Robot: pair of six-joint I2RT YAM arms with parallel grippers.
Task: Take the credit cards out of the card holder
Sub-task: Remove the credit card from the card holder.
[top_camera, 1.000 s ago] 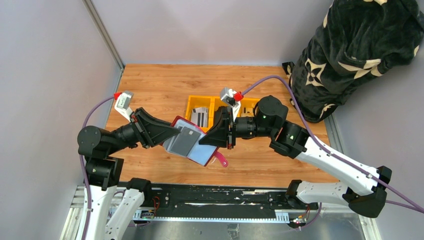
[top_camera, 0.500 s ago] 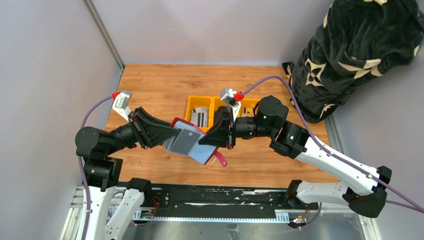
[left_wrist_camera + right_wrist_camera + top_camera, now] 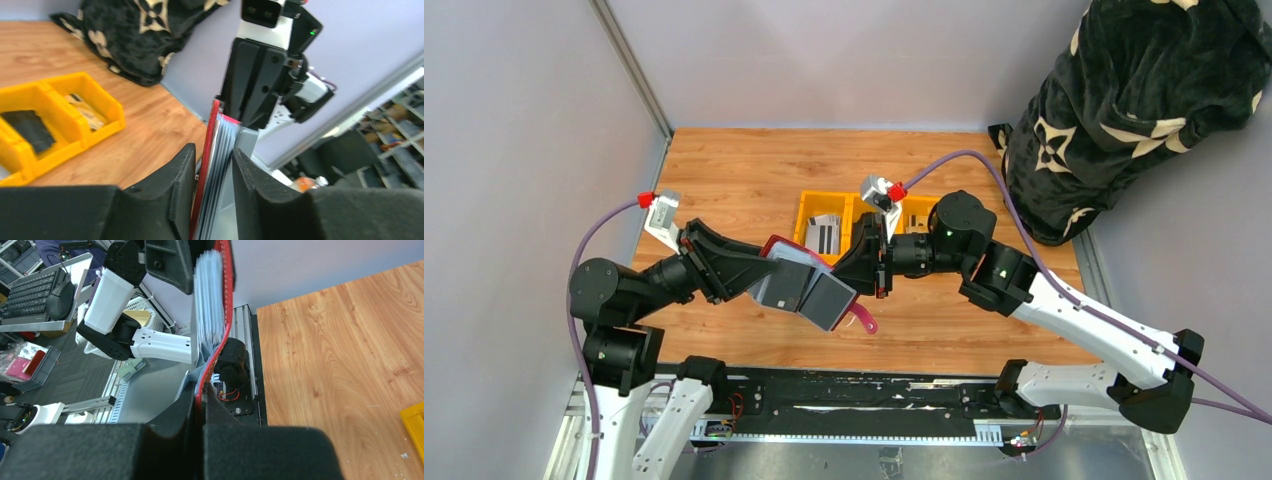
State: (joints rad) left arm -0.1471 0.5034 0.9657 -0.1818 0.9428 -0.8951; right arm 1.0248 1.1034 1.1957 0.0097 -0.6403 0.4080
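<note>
The left claw [image 3: 762, 275] is partly open and opening around the left half of the holder [image 3: 814, 298], one finger on each side of the red cover and pale sleeves. The holder is held open above the table [image 3: 734, 170], spanning the two claws. The right claw [image 3: 864, 280] is pinched shut on its red cover edge. A yellow bin [image 3: 807, 205] sits just behind.
</note>
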